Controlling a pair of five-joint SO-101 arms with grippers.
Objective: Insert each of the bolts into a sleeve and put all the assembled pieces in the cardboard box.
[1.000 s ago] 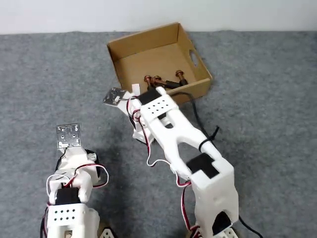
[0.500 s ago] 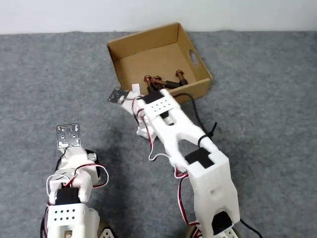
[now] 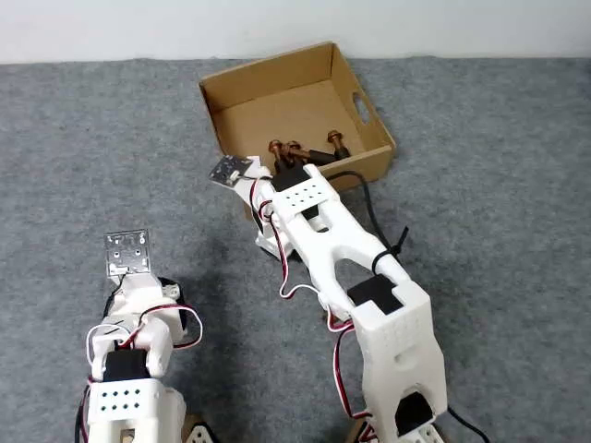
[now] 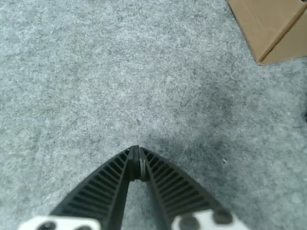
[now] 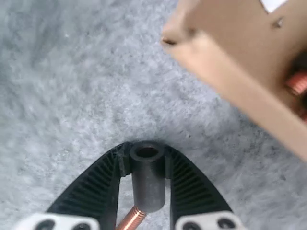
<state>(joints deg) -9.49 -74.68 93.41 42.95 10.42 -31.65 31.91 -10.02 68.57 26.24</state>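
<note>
right gripper (image 5: 146, 152) pinches the black sleeve (image 5: 147, 184), copper bolt (image 5: 130, 216) lying loose by the end nearer the wrist. over the last second the right arm creeps toward 1 o'clock in the high view and now sits at the cardboard box (image 3: 277, 111), by its 7 o'clock corner. assembled pieces (image 3: 305, 149) already lie inside. likely the pick-up step, sleeve still down at the table. left gripper (image 4: 135, 157) is pressed together, parked at 7 o'clock, unmoved.

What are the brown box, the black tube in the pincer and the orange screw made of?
The box looks like cardboard: matte brown, folded walls. The sleeve looks like dull black plastic or coated metal. The bolt looks like coppery metal, with shiny threads.
</note>
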